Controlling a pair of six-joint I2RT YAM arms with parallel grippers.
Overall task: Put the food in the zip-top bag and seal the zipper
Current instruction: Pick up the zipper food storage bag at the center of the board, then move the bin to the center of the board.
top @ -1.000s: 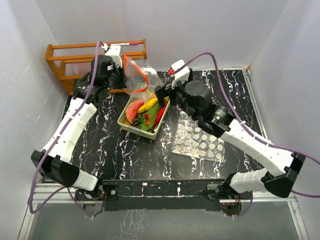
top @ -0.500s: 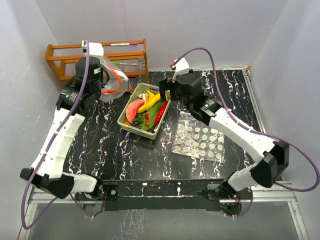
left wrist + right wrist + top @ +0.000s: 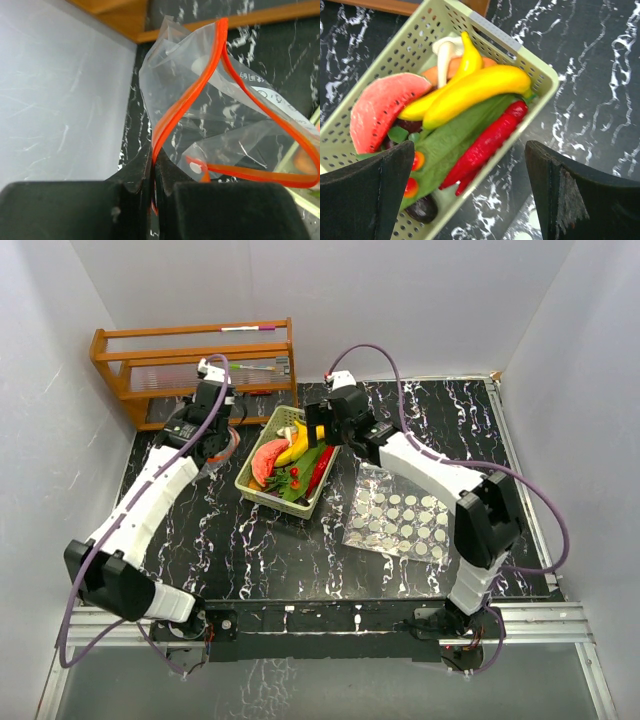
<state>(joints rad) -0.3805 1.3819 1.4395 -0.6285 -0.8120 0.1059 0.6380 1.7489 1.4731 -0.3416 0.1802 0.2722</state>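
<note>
1. Both arms have shifted. The left arm has carried the clear zip-top bag with the orange-red zipper [image 3: 210,125] away from the far end of the pale green slatted plastic basket [image 3: 271,500] to its left side. The right arm has refolded its elbow.
2. No food looks bagged yet. The yellow toy banana [image 3: 475,87], red-green watermelon slice [image 3: 380,110], red chilli [image 3: 487,142] and the rest lie in the basket. The bag appears empty, its mouth gaping and unsealed, so filling and zipping are both left.
3. The left gripper [image 3: 152,165] is pinched tight on the bag's zipper edge, near the wooden rack [image 3: 190,340].
4. The right gripper [image 3: 475,195] hangs over the basket, slanting toward it, jaws wide apart and holding nothing. It seems ready for a first pick.
</note>
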